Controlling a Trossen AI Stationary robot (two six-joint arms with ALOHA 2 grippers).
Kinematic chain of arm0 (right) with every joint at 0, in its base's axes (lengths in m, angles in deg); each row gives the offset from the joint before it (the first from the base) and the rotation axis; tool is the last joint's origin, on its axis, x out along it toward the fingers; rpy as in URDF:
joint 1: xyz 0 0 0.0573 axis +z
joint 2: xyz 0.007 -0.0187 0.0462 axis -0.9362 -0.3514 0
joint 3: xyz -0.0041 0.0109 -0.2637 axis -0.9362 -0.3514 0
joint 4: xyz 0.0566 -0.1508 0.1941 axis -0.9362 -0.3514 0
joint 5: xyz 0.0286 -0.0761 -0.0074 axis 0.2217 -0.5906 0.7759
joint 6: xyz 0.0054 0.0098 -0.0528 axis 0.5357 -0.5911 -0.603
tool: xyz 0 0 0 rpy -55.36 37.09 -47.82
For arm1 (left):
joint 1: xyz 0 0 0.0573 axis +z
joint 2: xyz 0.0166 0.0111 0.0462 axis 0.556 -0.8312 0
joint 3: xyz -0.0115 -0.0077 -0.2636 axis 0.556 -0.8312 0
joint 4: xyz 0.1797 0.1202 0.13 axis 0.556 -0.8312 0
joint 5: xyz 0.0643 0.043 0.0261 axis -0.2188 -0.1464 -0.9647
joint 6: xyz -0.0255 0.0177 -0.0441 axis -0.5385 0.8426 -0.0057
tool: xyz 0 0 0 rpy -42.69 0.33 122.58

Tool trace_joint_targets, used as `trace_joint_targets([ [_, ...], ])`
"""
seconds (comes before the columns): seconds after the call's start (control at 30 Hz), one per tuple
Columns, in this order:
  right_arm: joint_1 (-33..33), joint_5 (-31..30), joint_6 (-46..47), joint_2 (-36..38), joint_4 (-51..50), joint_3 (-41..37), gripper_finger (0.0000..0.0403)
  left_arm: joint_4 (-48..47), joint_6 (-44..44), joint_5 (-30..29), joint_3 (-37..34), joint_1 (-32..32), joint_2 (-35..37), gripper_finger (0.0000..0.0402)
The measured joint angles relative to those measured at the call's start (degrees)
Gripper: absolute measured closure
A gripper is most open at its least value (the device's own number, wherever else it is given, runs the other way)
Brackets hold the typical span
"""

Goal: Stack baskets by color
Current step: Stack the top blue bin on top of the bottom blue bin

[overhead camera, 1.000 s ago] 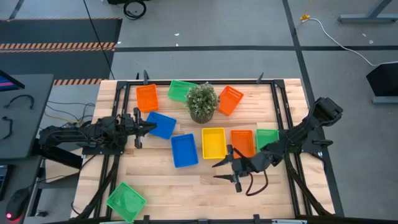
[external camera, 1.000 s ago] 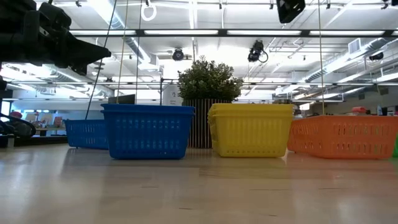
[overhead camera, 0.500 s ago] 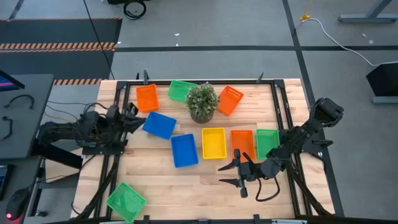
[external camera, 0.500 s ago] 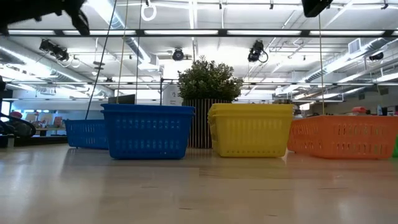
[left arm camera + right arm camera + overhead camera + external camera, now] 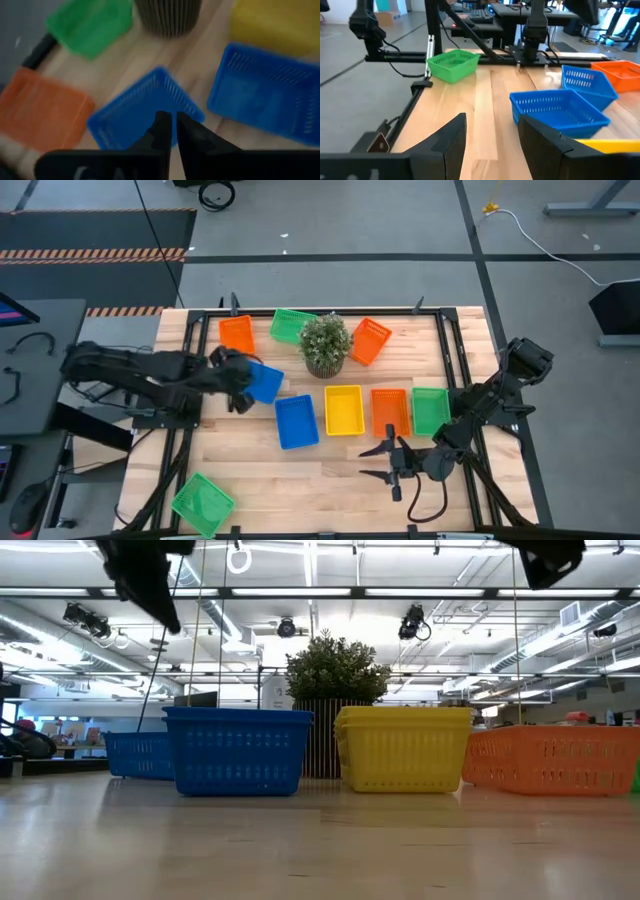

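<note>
Several baskets lie flat on the wooden table: orange [image 5: 237, 336], green [image 5: 292, 326] and orange [image 5: 369, 340] at the far side, blue [image 5: 262, 381], blue [image 5: 296, 421], yellow [image 5: 344, 409], orange [image 5: 390, 409] and green [image 5: 430, 409] in the middle, and green [image 5: 203, 502] at the near left corner. My left gripper [image 5: 240, 398] hangs high over the left blue basket [image 5: 145, 112], tipped downward and shut, touching nothing. My right gripper [image 5: 372, 463] stands open over bare wood in front of the yellow basket, pointing toward the table's left.
A potted plant [image 5: 325, 345] stands at the far middle, between the green and orange baskets. Black frame rails [image 5: 452, 360] run along the table's left and right sides. Bare wood [image 5: 300, 480] lies along the near edge.
My left gripper has drawn back from the left blue basket, risen, tipped from level to pointing downward, and come back over that basket. My right gripper has drifted toward the table's near edge, staying open. The baskets have kept their places.
</note>
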Motion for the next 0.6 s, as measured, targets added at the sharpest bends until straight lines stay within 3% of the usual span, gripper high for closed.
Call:
trace_joint_targets([
  [0.17,0.1,-1.4,4.1,0.0,0.2,-2.8,0.0220,-2.0,-6.2,4.9,2.1,0.5,-9.8,0.0330],
  [0.33,0.2,-3.1,7.3,0.0,0.4,-4.8,0.0220,0.1,-13.2,5.6,2.1,4.3,-17.3,0.0257],
  [0.47,0.2,-3.2,7.5,0.0,1.4,-5.1,0.0220,3.4,-13.3,5.7,2.1,9.2,-21.3,0.0204],
  [0.6,0.7,-3.2,6.9,0.0,3.1,-5.1,0.0220,9.0,-12.2,8.1,2.1,13.4,-23.9,0.0176],
])
